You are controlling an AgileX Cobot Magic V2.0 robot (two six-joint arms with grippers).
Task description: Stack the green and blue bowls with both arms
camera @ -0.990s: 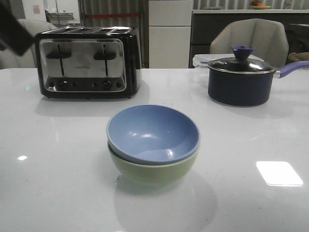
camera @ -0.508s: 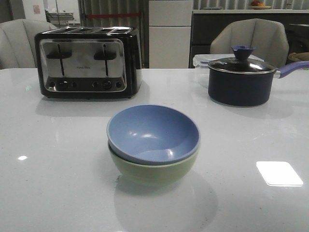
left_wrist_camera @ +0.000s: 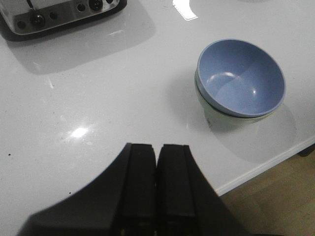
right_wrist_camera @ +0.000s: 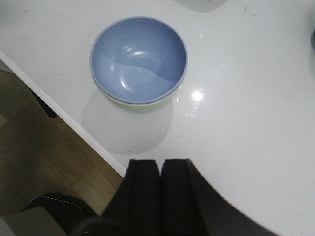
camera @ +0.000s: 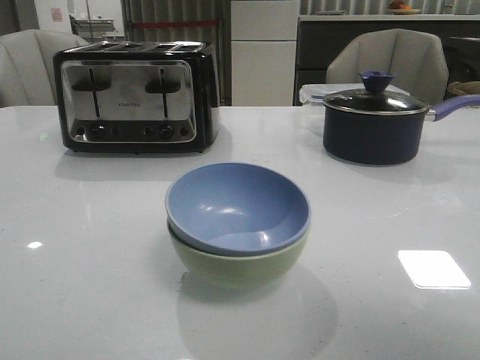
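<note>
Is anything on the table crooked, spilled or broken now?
Only a small thing: the blue bowl sits nested in the green bowl slightly tilted and off-centre, not level. Nothing looks spilled or damaged. The toaster and the lidded pot stand upright. Both grippers, left and right, are closed and clear of the bowls.

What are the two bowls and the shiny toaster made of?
The dusty blue round bowl and the pale sage green round bowl under it look like matte ceramic or melamine: flat colour, only soft glints. The black-edged four-slot toaster seems polished metal, since its front mirrors the room.
</note>
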